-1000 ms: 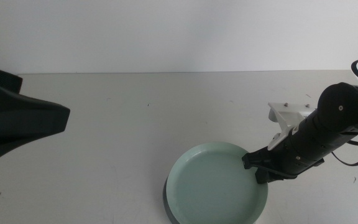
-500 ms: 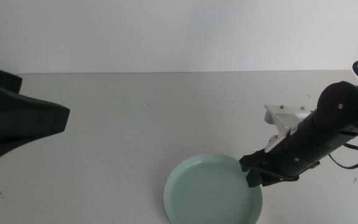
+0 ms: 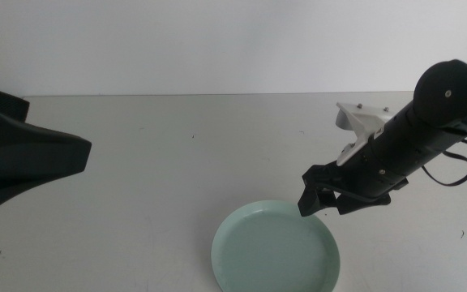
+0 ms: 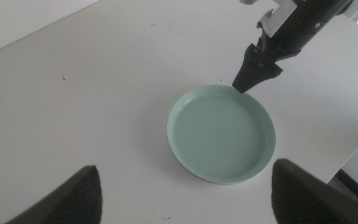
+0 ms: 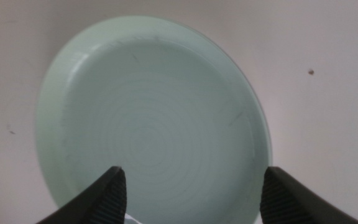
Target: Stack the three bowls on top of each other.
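Note:
Only one of the three bowls shows: a pale mint green bowl lies flat near the table's front edge, also seen in the left wrist view and filling the right wrist view. What lies under it is hidden. My right gripper hangs just above the bowl's far right rim, clear of it, open with nothing between its fingers. It shows again in the left wrist view. My left gripper waits at the table's left side, open wide and holding nothing.
The grey-white table stretches behind and left of the bowl, with a white wall behind it. In the left wrist view the table's edge runs close beside the bowl. The right arm's white wrist bracket and cables stand at the right.
The right gripper held the green bowl's rim, set it down slightly left, then let go. It has risen and drawn back from the rim. The left arm has not moved.

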Tool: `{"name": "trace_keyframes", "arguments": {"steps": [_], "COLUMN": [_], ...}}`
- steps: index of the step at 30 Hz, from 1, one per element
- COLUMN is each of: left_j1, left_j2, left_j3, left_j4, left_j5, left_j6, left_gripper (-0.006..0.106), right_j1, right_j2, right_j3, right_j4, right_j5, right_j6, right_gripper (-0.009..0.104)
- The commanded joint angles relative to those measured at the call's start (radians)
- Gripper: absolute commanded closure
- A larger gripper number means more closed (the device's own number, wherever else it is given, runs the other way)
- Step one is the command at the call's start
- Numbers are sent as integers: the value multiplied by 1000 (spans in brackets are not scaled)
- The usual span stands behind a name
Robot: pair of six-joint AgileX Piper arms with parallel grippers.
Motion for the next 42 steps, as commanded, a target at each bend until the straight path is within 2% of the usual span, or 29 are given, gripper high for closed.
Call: {"name": "trace_keyframes", "arguments": {"steps": [1,13,18,22,24,29,31,34,37,42], "left_j1": [2,2,2,2,2,2,2,2,2,2], "left_j2": [-1,-1,25,126,187,265,267,254,207,45], "left_j3": [-25,-25,-26,-64,-98,-154,-151,-149,-116,49], "left_j4": [-33,-33,-20,119,222,547,617,636,622,575], "left_j5": [-51,-52,-190,-264,-263,-273,-263,-220,-238,-355], "left_j6": [-4,-4,-41,-179,-289,-509,-554,-587,-588,-588], "left_gripper": [-5,-5,-5,-5,-5,-5,-5,-5,-5,-5], "right_j1": [-1,-3,-37,-118,-174,-335,-373,-378,-378,-377], "right_j2": [-63,-203,-270,-304,-318,-386,-431,-501,-581,-766], "right_j3": [-69,-227,-271,-306,-323,-323,-322,-320,-273,-39], "right_j4": [7,-142,-180,-179,-180,-180,-195,-257,-287,-289], "right_j5": [31,62,62,69,99,164,140,117,94,-82], "right_j6": [-2,0,31,51,51,34,16,3,2,-26], "right_gripper": [40,40,40,40,40,40,40,40,40,40]}}
